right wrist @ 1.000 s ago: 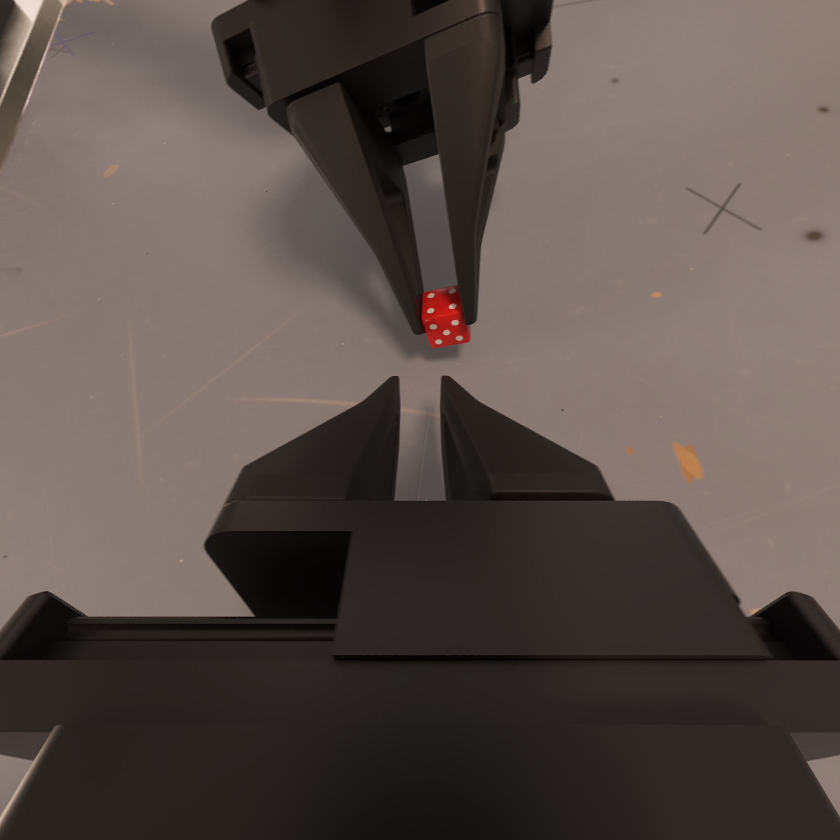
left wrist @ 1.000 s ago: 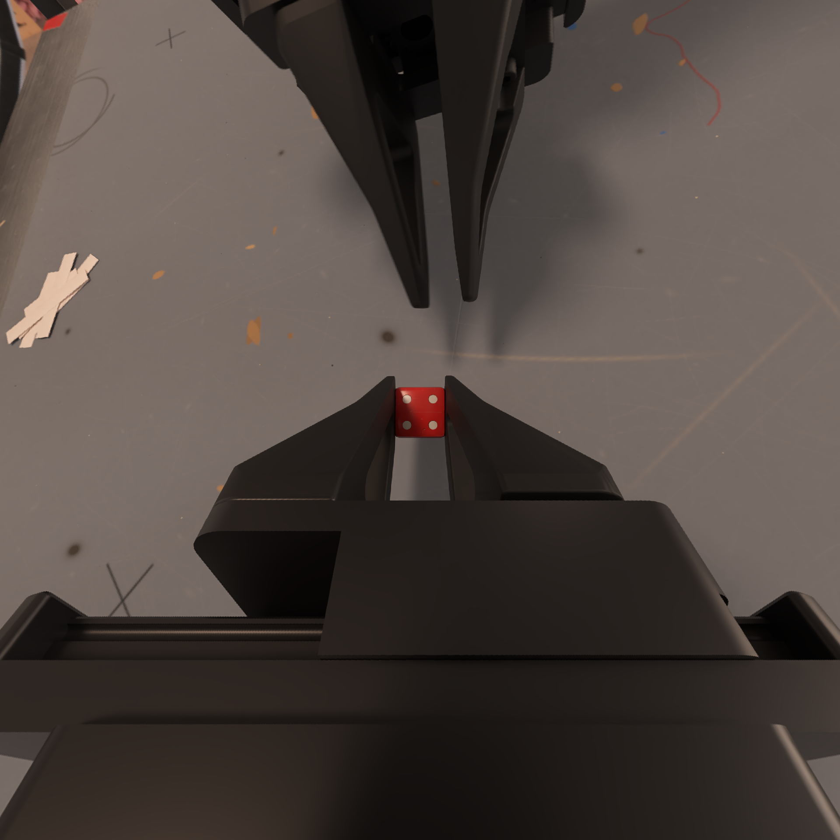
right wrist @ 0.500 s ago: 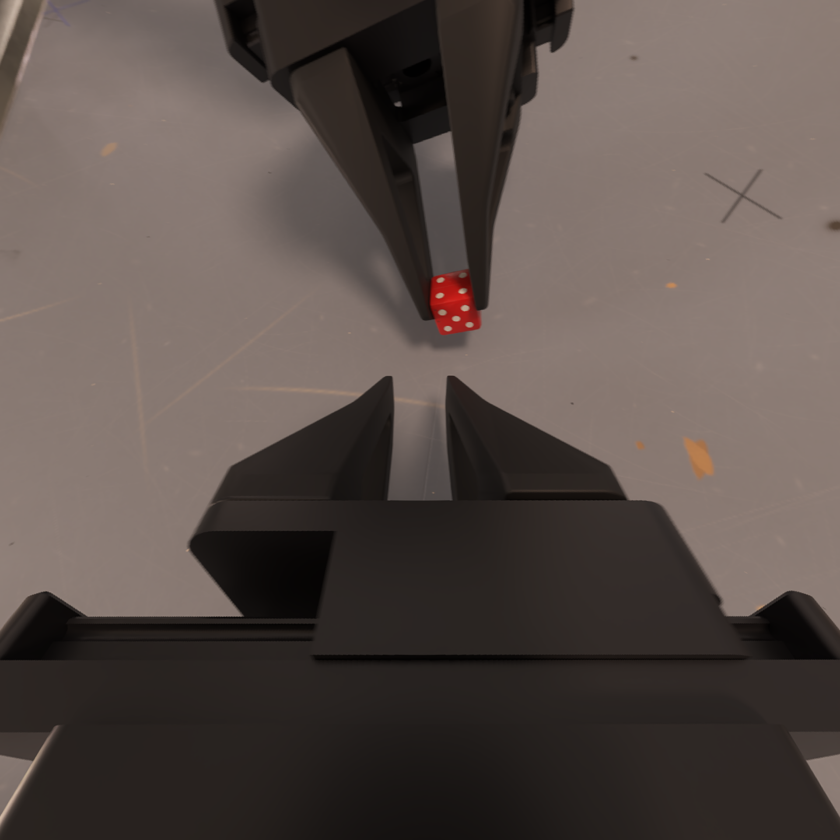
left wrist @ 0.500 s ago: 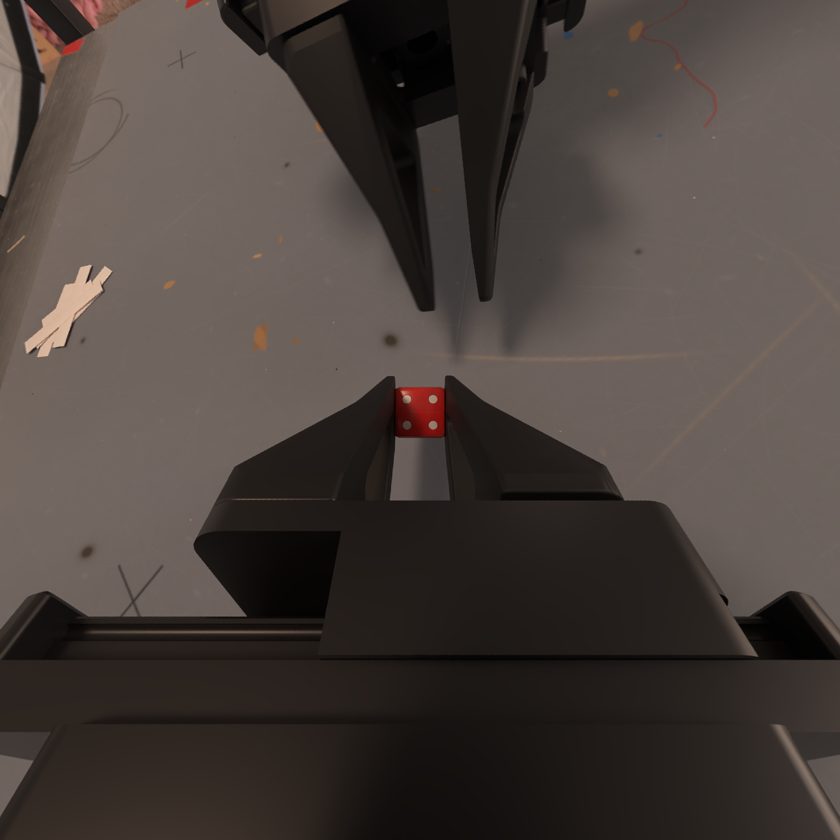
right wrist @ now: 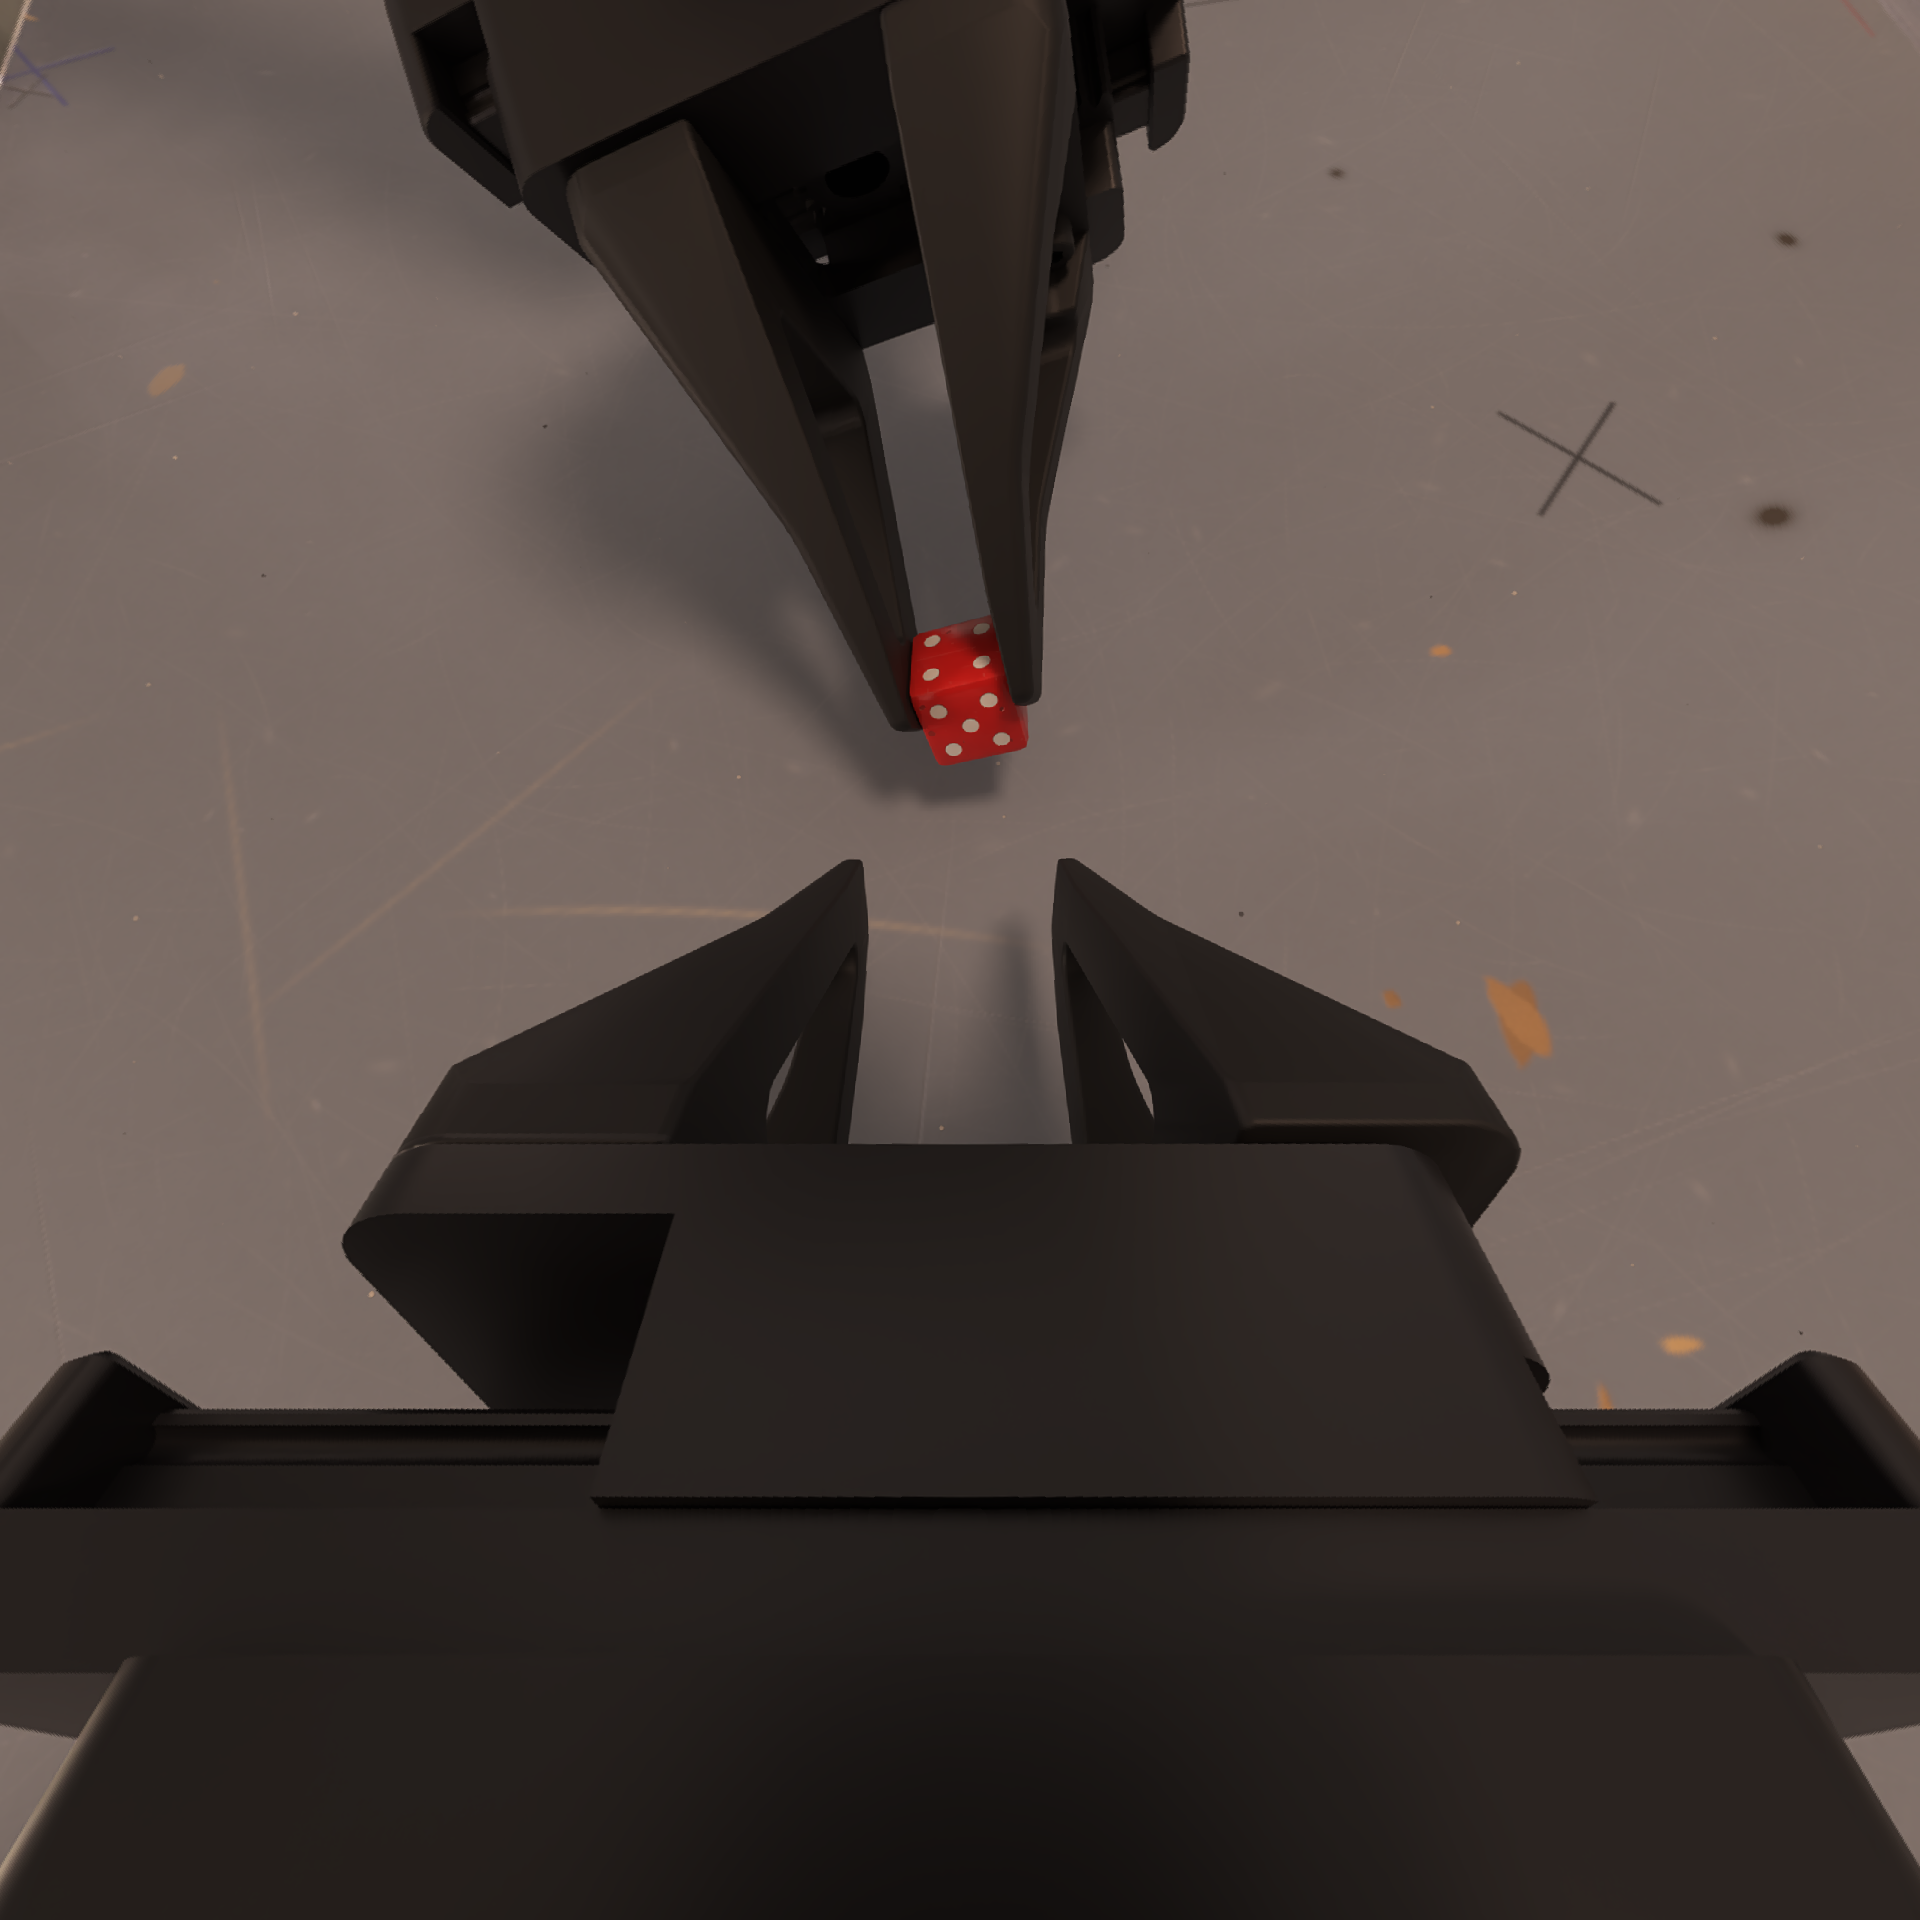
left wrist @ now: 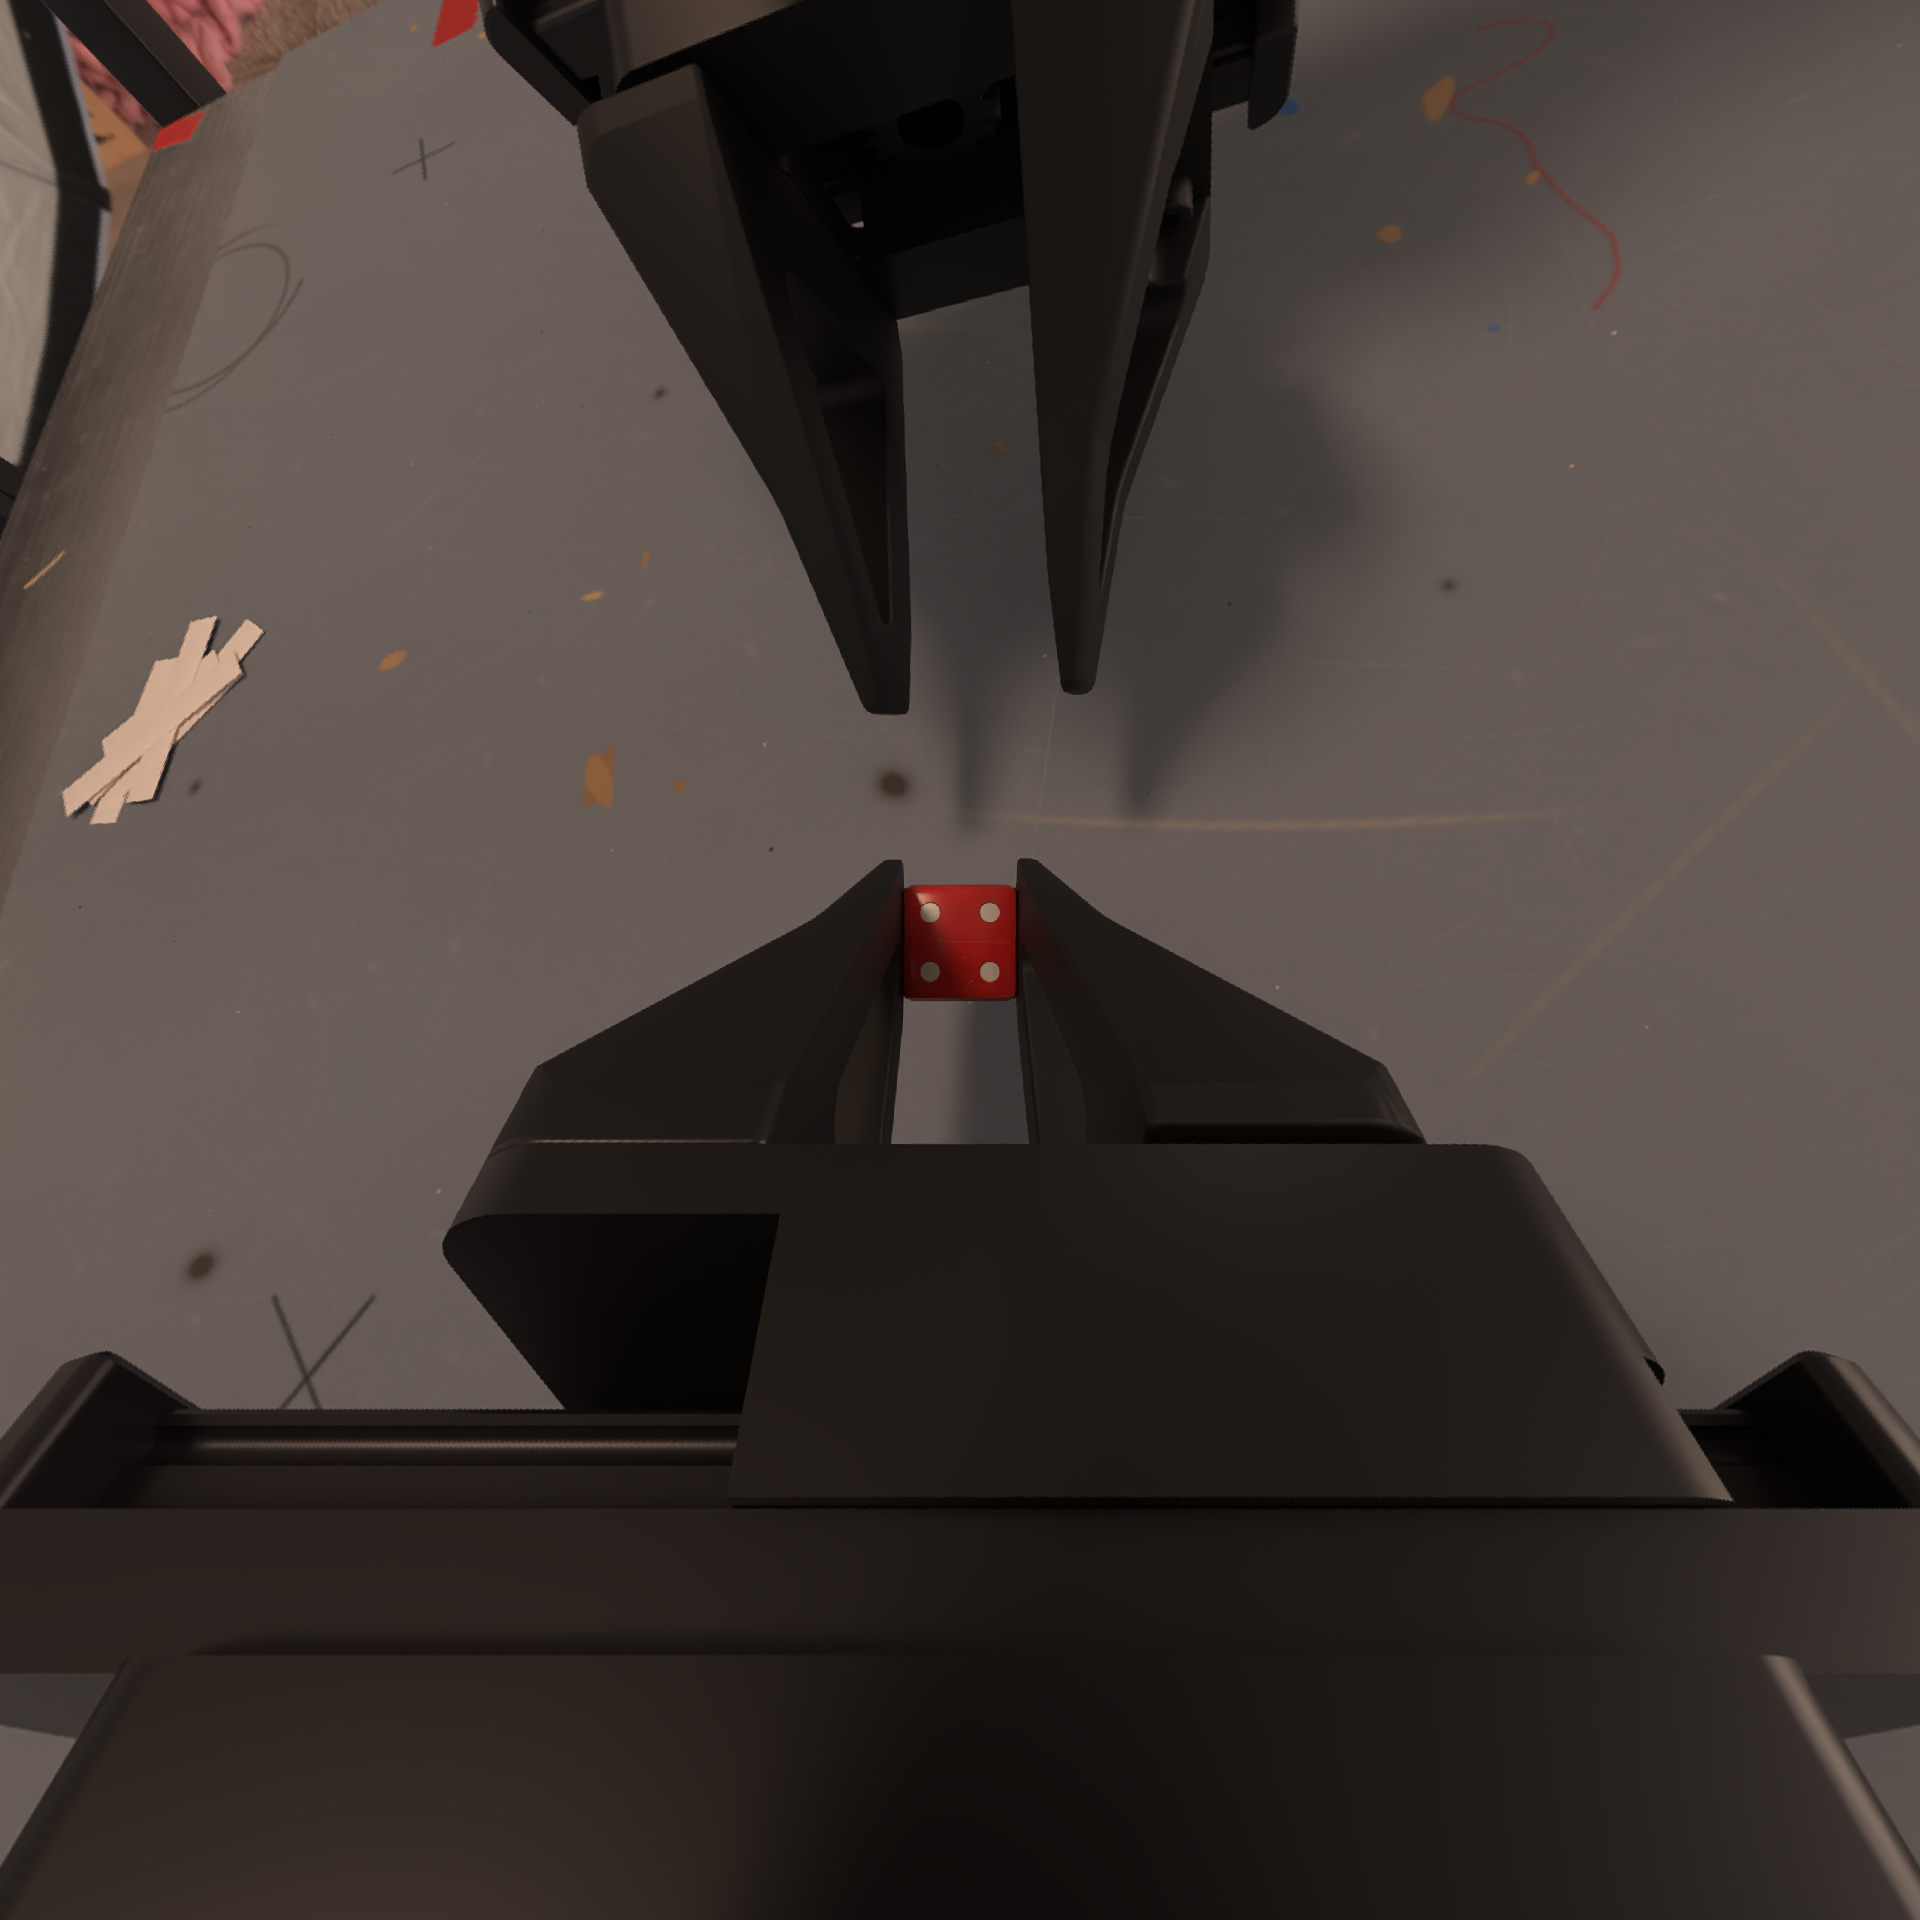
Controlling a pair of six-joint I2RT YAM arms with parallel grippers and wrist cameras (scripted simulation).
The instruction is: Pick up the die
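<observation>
The small red cube die with white pips (left wrist: 959,941) is held between the tips of the black two-finger left gripper (left wrist: 959,914), whose jaws are closed on two opposite faces of it. In the left wrist view the four-pip face is turned toward the camera and the die is seated squarely, flush with both inner finger surfaces. In the right wrist view the same die (right wrist: 966,691) is seen at the tips of the left gripper (right wrist: 961,696), which points down toward the camera from the top of the frame; two faces are shown here, a lower one with five pips and an upper one whose pip count cannot be told for certain. A soft shadow is cast on the grey scuffed worktop (right wrist: 312,727) just below the die, so the die is read as clear of the surface. The black right gripper (right wrist: 959,873) is held opposite, tips facing the die and apart from it, with its jaws parted and nothing between them; its fingertips (left wrist: 1075,665) are also seen in the left wrist view, above the die and not touching it. Crossed strips of pale tape (left wrist: 161,722) are noted on the worktop well to one side, and a thin black cross mark (right wrist: 1579,457) is drawn well away from the die.
</observation>
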